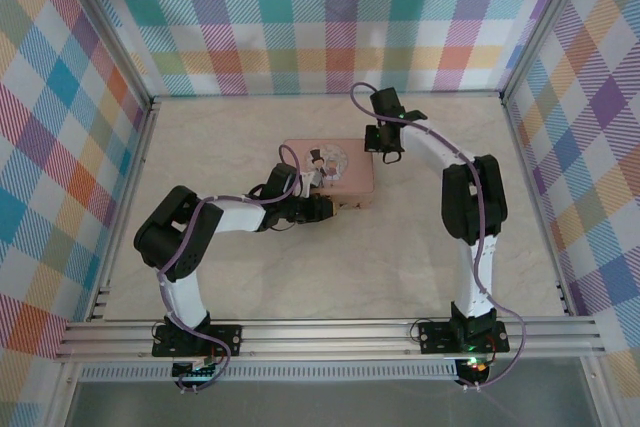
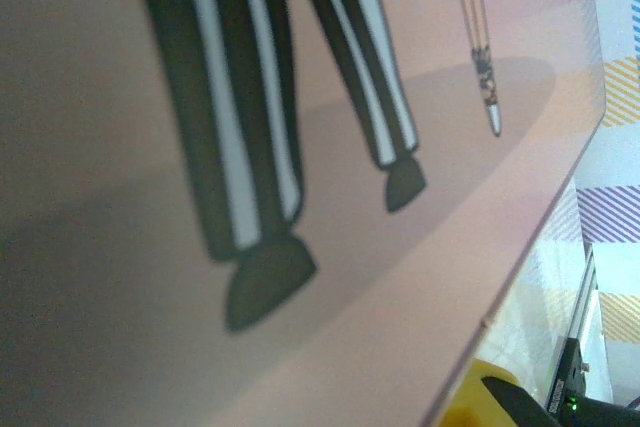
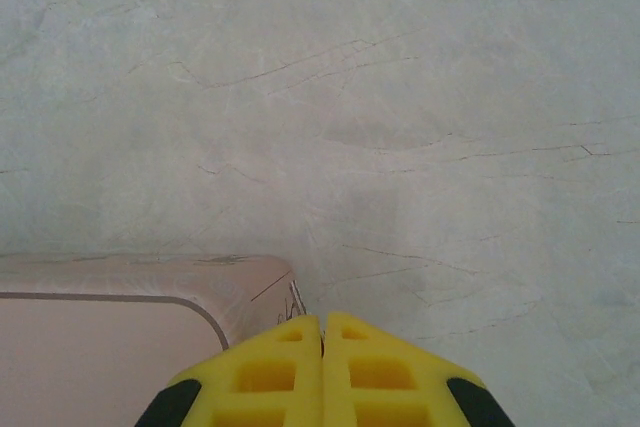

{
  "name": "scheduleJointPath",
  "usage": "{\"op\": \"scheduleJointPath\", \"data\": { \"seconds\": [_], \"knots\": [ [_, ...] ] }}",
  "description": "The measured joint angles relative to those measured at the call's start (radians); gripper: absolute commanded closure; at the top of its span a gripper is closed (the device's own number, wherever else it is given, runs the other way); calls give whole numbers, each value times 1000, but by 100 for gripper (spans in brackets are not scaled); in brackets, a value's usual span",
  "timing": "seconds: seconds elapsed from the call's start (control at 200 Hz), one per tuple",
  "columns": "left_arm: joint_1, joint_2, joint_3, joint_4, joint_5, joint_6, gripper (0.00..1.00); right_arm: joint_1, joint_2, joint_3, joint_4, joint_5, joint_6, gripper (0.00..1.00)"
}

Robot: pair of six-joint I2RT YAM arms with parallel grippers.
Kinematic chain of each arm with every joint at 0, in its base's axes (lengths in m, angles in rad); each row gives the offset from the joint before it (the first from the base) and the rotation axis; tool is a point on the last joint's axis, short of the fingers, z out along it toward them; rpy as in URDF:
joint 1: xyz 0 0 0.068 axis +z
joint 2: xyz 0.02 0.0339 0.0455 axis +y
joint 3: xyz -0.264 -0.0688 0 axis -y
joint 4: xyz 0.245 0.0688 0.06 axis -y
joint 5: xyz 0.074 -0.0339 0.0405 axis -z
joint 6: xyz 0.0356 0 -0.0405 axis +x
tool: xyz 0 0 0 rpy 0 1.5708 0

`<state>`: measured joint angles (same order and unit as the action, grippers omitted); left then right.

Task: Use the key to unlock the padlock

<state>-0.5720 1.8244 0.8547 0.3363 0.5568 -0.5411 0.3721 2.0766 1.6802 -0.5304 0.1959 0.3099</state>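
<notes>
Pink tin (image 1: 350, 183) in the middle of the table (image 1: 250, 277), left gripper (image 1: 328, 209) low at its near edge, grip unclear, right gripper (image 3: 322, 347) pressed shut, empty, just beside the tin's far right corner, padlock and key seemingly too small to see.

Glossy black joints (image 1: 470, 197), white links (image 1: 235, 215), looping purple cables (image 1: 353, 95) — right pincer (image 3: 322, 337) yellow, grid-moulded, black-edged.

Pastel plaid in many colours covers the walls (image 1: 330, 17). The table (image 1: 300, 277) is cream, faintly marbled. Centre frame, the tin (image 1: 355, 185) is pink, its picture showing black-and-white striped legs (image 2: 240, 127). The right gripper (image 3: 322, 342) is yellow and black.
</notes>
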Motion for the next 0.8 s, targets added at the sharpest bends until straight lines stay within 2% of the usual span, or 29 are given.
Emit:
{"op": "scheduleJointPath", "data": {
  "seconds": [0.23,0.565,0.8],
  "knots": [
    [-3,0,8,5,-18,-47,81,-30,-109,-156,8,-11,0,100],
    [-4,0,67,-80,-53,-97,81,-51,-488,-452,84,-100,40,100],
    [-4,0,77,-100,-61,-111,81,-52,-667,-590,122,-164,56,100]
  ]
}}
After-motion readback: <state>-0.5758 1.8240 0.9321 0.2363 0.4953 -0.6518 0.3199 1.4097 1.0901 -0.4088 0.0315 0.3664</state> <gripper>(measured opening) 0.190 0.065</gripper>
